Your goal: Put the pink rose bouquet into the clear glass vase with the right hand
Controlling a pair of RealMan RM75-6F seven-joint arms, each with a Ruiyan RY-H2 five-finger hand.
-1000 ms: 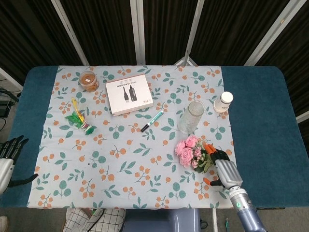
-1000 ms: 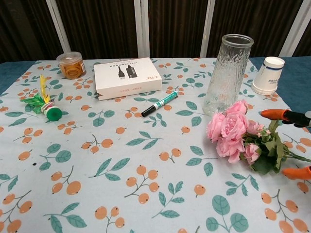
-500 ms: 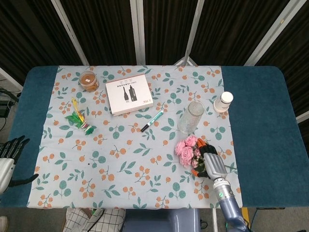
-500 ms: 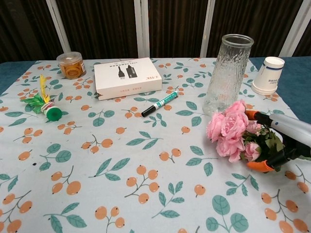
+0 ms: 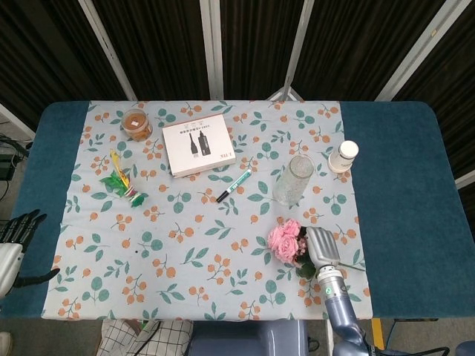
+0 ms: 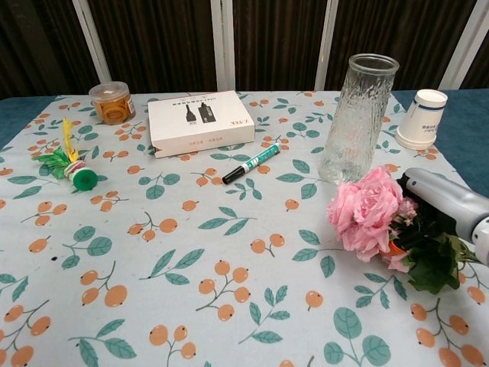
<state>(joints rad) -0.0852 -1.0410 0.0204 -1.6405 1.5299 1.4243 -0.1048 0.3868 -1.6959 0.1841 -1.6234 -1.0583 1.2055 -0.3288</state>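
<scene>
The pink rose bouquet [image 5: 286, 241] [image 6: 365, 214] sits near the table's front right, its blooms toward the left and its green leaves [image 6: 432, 262] trailing right. My right hand [image 5: 321, 245] [image 6: 435, 205] grips it at the stems, fingers closed over the leaves. The clear glass vase [image 5: 293, 179] [image 6: 357, 116] stands upright and empty just behind the bouquet. My left hand [image 5: 16, 230] rests open at the left table edge, holding nothing.
A white box [image 5: 199, 147] [image 6: 199, 121], a marker pen [image 5: 234, 186] [image 6: 251, 163], a round jar [image 5: 136, 123] [image 6: 111, 102], a green-and-yellow toy [image 5: 122, 183] [image 6: 70, 165] and a white paper cup [image 5: 343, 156] [image 6: 424, 118] lie on the floral cloth [image 5: 185, 252].
My right hand moved left over the bouquet's stems and closed on them. The bouquet has shifted a little.
</scene>
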